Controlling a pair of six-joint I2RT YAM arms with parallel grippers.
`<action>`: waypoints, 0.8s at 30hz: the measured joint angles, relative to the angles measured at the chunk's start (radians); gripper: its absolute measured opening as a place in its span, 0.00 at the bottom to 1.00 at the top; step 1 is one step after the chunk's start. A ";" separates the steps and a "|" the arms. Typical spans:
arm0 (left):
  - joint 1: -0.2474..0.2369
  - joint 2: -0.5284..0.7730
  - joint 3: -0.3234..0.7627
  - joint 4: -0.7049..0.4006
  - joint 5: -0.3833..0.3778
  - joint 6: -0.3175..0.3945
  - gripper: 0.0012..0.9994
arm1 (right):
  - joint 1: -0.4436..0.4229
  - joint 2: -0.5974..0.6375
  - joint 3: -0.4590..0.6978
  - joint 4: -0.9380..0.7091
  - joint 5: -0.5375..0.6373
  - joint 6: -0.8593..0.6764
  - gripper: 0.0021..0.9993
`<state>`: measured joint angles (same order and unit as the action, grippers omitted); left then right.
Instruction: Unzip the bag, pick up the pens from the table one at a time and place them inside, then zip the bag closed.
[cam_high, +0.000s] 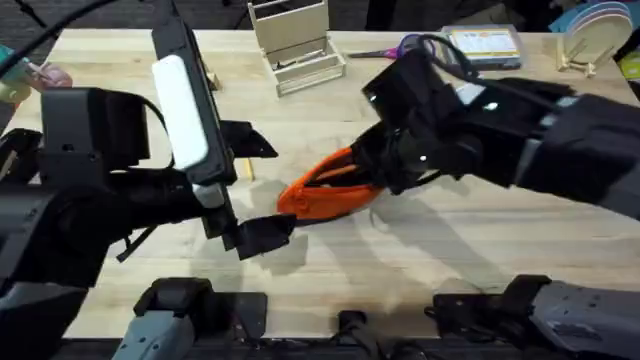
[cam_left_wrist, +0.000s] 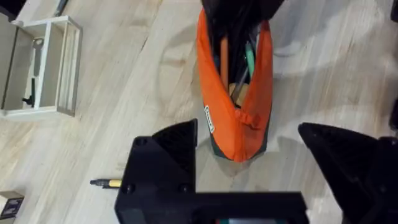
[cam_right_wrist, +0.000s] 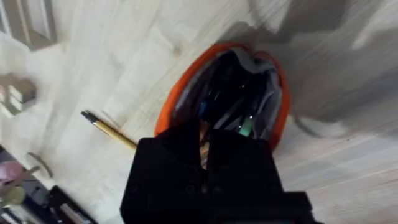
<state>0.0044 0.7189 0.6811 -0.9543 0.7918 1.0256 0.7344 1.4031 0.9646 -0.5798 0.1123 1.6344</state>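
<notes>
The orange bag (cam_high: 325, 197) lies unzipped in the middle of the table (cam_high: 420, 260), its mouth gaping with pens inside (cam_left_wrist: 249, 59). My right gripper (cam_right_wrist: 204, 138) reaches into the far end of the open bag (cam_right_wrist: 180, 87), its fingers close together on a thin orange pen (cam_left_wrist: 222, 55) that stands inside. My left gripper (cam_left_wrist: 258, 146) hangs open and wide just off the bag's near end (cam_left_wrist: 239, 124), touching nothing. A yellowish-tan pen (cam_left_wrist: 107, 183) lies on the wood beside the bag, also seen as a tan stick (cam_right_wrist: 113, 131) in the right wrist view.
A white wooden rack (cam_high: 295, 45) stands at the back centre. Purple-handled scissors (cam_high: 402, 46) and a flat box (cam_high: 485, 45) lie at the back right, with a plate stand (cam_high: 590, 35) in the corner. Bare wood lies in front of the bag.
</notes>
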 joint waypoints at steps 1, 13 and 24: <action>0.000 0.000 0.000 0.000 0.000 0.000 0.99 | 0.008 0.012 0.000 0.006 0.000 0.000 0.03; 0.000 0.000 0.000 0.000 0.000 0.000 0.99 | 0.025 0.051 0.001 0.013 0.000 0.005 0.34; 0.000 0.000 0.000 0.000 0.000 0.000 0.99 | 0.025 0.051 0.002 0.014 0.001 0.004 1.00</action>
<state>0.0044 0.7189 0.6811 -0.9543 0.7918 1.0256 0.7589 1.4544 0.9661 -0.5659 0.1131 1.6382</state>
